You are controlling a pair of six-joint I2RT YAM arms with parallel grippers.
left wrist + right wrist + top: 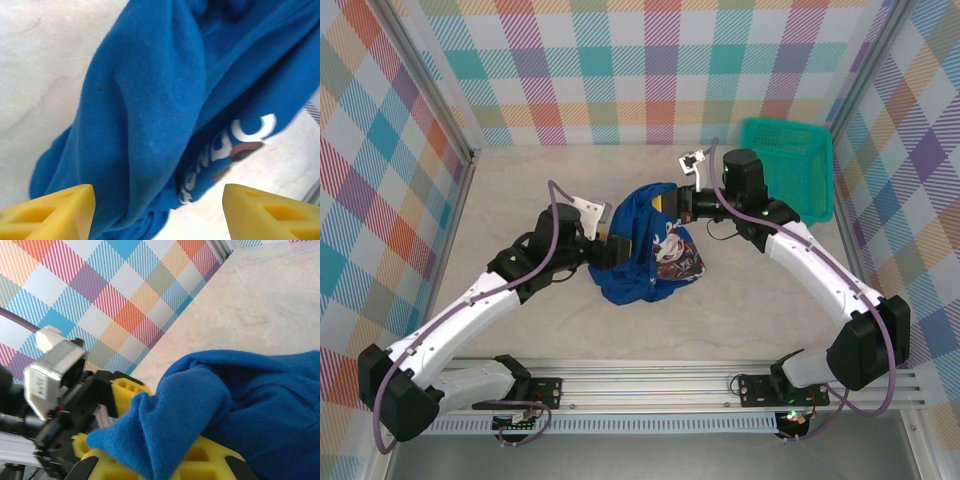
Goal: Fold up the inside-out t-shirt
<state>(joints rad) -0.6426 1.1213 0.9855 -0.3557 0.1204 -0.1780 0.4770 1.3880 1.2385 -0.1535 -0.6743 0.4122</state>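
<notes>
at the near edge one metal rail (650, 385) carries the bases of two arms, left and right. both reach toward the middle of the table (510, 190), where one inside-out t-shirt (640, 265) lies in a bunched royal-blue heap, with its white print (672, 255) showing on the right side.

the left fingers (612, 243) sit at the heap's left edge and stand wide. in the left wrist view one yellow finger (50, 212) is at the lower left and the other (272, 212) at the lower right. a thick fold of the t-shirt (150, 100) runs down between them; whether it touches either i cannot tell. white lettering (240, 135) curls along the fold's right side.

a little farther off, the right fingers (672, 205) are at the heap's far edge and are closed on it. in the right wrist view a ridge of the t-shirt (165, 435) is pinched across the yellow fingers (200, 462), and the rest spreads to the right.

farthest off, one teal mesh basket (790, 165) stands in the far right corner, well apart from the t-shirt, against the plaid walls (650, 70).
</notes>
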